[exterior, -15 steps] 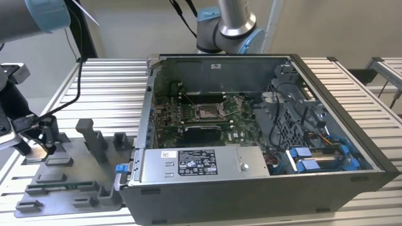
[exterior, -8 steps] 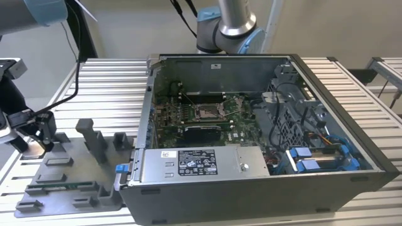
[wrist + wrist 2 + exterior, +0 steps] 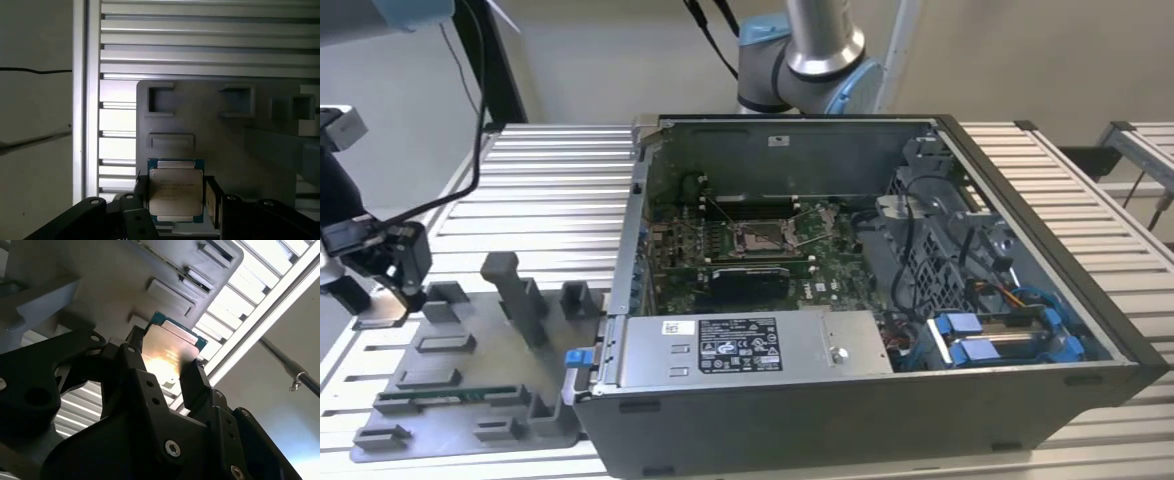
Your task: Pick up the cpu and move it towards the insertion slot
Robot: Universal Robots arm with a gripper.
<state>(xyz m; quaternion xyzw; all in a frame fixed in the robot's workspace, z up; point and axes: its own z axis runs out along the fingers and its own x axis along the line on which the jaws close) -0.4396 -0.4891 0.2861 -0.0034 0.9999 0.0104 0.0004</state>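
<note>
- The gripper (image 3: 176, 196) is clamping the cpu (image 3: 176, 184). In both wrist views the black fingers (image 3: 212, 197) are pressing in on two opposite edges of the chip, with no gap showing on either side.
- So the cpu is sitting right between the jaws, silvery lid facing the cameras and the darker greenish rim peeking out past the fingertips. In the second wrist view the cpu (image 3: 172, 342) is catching a bright glare, with the gripper (image 3: 165, 360) hugging it the same way.
- Just beyond the jaws is the grey tray (image 3: 225, 145) with its shallow rectangular pockets. I honestly can't tell if the chip is touching the tray or hanging just clear of it.
- Past the tray, the slatted metal table (image 3: 200, 50) is running under everything.
- In the exterior view the gripper (image 3: 403, 295) is hanging over a corner of the tray (image 3: 480, 370), near some upright grey posts (image 3: 520, 300). A thin green memory stick (image 3: 447, 397) is lying in the tray, a bit away from the jaws.
- The insertion slot (image 3: 761, 238) is well apart from the jaws, off toward the exterior view's right. It's on the green circuit board (image 3: 834, 270) inside the open computer case (image 3: 854, 420), shiny frame around a brownish centre.
</note>
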